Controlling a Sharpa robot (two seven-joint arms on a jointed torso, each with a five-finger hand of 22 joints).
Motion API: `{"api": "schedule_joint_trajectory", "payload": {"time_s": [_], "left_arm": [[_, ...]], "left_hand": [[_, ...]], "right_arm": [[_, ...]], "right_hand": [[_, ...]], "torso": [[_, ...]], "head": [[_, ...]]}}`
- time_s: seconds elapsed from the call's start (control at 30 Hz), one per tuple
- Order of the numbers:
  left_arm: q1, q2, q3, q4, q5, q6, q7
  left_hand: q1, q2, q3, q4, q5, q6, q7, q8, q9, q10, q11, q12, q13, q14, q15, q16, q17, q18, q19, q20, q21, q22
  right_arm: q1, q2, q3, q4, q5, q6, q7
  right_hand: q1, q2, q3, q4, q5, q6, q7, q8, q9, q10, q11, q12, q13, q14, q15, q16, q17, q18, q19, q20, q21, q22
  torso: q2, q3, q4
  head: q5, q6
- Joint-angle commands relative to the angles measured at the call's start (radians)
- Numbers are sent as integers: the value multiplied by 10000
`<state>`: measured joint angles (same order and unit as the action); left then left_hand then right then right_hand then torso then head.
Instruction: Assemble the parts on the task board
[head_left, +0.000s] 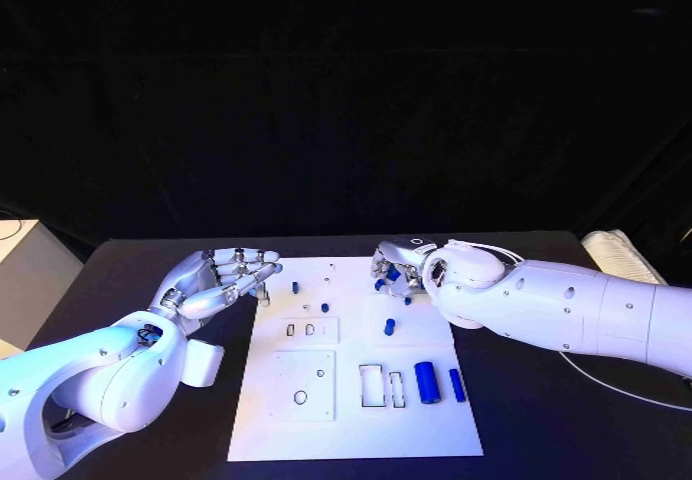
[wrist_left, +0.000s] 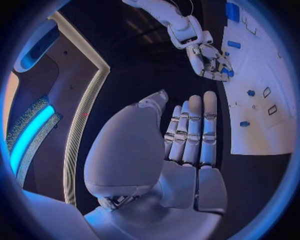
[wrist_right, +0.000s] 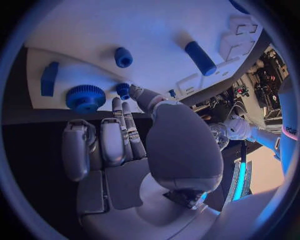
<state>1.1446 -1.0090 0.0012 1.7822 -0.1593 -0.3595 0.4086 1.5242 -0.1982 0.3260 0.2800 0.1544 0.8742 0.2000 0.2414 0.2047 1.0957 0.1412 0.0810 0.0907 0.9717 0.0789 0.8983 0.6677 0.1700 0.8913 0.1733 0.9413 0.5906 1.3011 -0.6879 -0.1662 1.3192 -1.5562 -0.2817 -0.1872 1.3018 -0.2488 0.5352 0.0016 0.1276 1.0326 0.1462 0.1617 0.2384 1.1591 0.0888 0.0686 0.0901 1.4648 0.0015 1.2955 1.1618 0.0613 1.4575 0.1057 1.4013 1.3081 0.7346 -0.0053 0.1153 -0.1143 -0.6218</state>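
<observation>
The white task board (head_left: 353, 420) lies in the middle of the black table. My right hand (head_left: 397, 268) hovers low over its far edge; the thumb and a fingertip (wrist_right: 116, 106) close around a small blue peg (wrist_right: 123, 90) standing on the board, and the other fingers are curled in. Beside that hand lie a blue gear (wrist_right: 85, 97) and a blue block (wrist_right: 49, 78). More blue parts lie on the board: a thick cylinder (head_left: 427, 382), a thinner bar (head_left: 457, 384) and short pegs (head_left: 389, 326). My left hand (head_left: 228, 280) is held at the board's far left corner, fingers straight and holding nothing.
Raised white plates with slots (head_left: 304, 383) sit on the board's left half. A pale folded cloth (head_left: 623, 255) lies at the table's back right and a white box (head_left: 29, 275) stands off its left side. A thin cable (head_left: 613, 392) runs under my right arm.
</observation>
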Motion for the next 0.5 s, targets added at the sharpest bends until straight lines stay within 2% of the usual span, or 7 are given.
{"api": "schedule_joint_trajectory", "payload": {"time_s": [0.03, 0.23, 0.33, 0.4, 0.5], "left_arm": [[20, 1, 11, 27, -14, 164, 24], [22, 4, 11, 16, -6, 169, 3], [22, 4, 11, 12, -4, 173, -4], [23, 2, 12, 6, -1, 175, -9], [23, 0, 12, -1, 6, 176, -15]], "left_hand": [[-54, -77, 70, 13, -47, -15, 21, 30, 12, -62, 16, -9, 17, -60, -24, 57, 16, 125, -90, -5, 67, 11], [-51, -65, 83, 10, -46, -21, 24, 28, 16, -74, 19, -12, 17, -67, -21, 68, 15, 125, -100, -3, 85, 24], [-51, -65, 83, 10, -46, -21, 24, 28, 16, -74, 19, -12, 17, -67, -21, 68, 15, 125, -100, -3, 85, 24], [-51, -65, 83, 10, -46, -21, 24, 28, 16, -74, 19, -12, 17, -67, -21, 68, 15, 125, -100, -3, 85, 24], [-51, -65, 83, 10, -46, -21, 24, 28, 16, -74, 19, -12, 17, -67, -21, 68, 15, 125, -100, -3, 85, 24]], "right_arm": [[-13, 22, 3, -10, -145, 264, -34], [-19, 36, 3, -18, -131, 303, -48], [-20, 41, 3, -33, -131, 328, -81], [-20, 44, 3, -48, -139, 345, -107], [-21, 50, 3, -72, -160, 363, -146]], "right_hand": [[-12, 119, 68, 30, 55, 105, 1, 33, 17, 98, -11, 45, 14, 367, 27, 55, 4, -63, 36, -5, 20, 99], [-39, 172, 197, 89, 75, 193, -40, 86, 69, 224, -43, 32, 20, 356, 3, 107, 14, -71, 52, -25, 52, 153], [-6, 275, 364, 114, 83, 301, -84, 158, 133, 363, -87, 29, 28, 355, -32, 172, 50, -89, 89, -50, 114, 250], [75, 357, 616, 88, -231, 353, -104, 209, 200, 475, -112, -3, 24, 346, -61, 220, 48, -104, 115, -79, 161, 326], [152, 404, 779, 36, -241, 379, -110, 239, 241, 519, -126, -19, 19, 341, -71, 246, 48, -111, 129, -89, 187, 370]], "torso": [[35, -10, 8], [45, -26, 36], [47, -31, 45], [53, -31, 51], [63, -30, 58]], "head": [[-19, -19], [-31, -25], [-41, -29], [-49, -24], [-57, -21]]}}
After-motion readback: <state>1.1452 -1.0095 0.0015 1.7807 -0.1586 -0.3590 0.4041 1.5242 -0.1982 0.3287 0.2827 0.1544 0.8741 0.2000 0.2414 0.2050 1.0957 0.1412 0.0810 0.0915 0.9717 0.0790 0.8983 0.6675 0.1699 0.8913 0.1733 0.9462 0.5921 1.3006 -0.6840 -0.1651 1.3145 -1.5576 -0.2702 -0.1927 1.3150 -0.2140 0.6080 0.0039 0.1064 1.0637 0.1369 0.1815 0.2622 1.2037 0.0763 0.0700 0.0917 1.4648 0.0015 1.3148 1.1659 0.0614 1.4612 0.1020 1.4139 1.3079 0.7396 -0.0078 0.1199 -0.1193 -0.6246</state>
